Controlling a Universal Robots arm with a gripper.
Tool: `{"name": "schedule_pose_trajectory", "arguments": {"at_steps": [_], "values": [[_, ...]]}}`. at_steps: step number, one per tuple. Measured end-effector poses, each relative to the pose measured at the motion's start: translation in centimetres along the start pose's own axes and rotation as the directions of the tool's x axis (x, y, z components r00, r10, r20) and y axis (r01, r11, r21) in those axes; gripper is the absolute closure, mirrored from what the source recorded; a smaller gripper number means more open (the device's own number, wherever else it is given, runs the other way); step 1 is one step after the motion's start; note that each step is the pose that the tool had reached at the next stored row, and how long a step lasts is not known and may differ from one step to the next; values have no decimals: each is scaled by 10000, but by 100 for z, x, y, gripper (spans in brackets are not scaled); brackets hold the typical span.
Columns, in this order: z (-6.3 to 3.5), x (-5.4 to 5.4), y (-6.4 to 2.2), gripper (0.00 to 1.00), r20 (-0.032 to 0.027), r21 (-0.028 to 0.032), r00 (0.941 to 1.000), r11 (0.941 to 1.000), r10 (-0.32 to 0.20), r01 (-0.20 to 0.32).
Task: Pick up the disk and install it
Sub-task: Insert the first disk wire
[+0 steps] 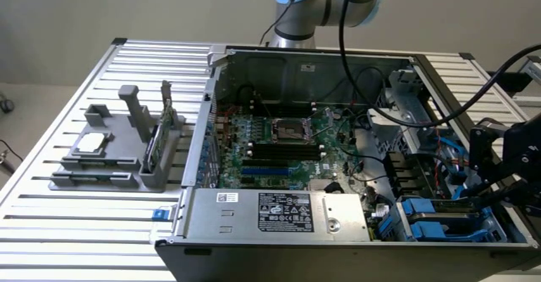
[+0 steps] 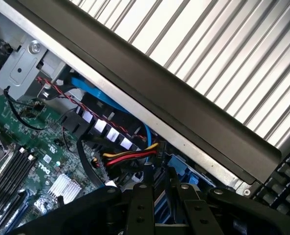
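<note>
Gripper (image 2: 158,181) hovers just beside the blue-framed disk (image 1: 432,224) in the computer case (image 1: 253,263); its opening is narrow.

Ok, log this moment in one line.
black gripper: low at open black metal computer case corner | target: grey hard drive in blue plastic carrier, next to gripper | contact: unclear

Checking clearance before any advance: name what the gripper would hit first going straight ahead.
Probably the blue disk carrier inside the computer case, just beyond the gripper; depth is unclear.
</note>
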State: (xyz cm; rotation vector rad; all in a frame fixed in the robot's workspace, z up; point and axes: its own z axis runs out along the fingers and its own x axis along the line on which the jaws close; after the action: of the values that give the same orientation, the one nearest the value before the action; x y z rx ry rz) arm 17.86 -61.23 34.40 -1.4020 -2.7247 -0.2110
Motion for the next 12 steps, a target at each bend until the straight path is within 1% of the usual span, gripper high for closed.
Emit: {"name": "schedule_pose_trajectory", "arguments": {"at_steps": [12], "values": [[20,-5,17,76,-24,-40,9999,9999,118,-118]]}}
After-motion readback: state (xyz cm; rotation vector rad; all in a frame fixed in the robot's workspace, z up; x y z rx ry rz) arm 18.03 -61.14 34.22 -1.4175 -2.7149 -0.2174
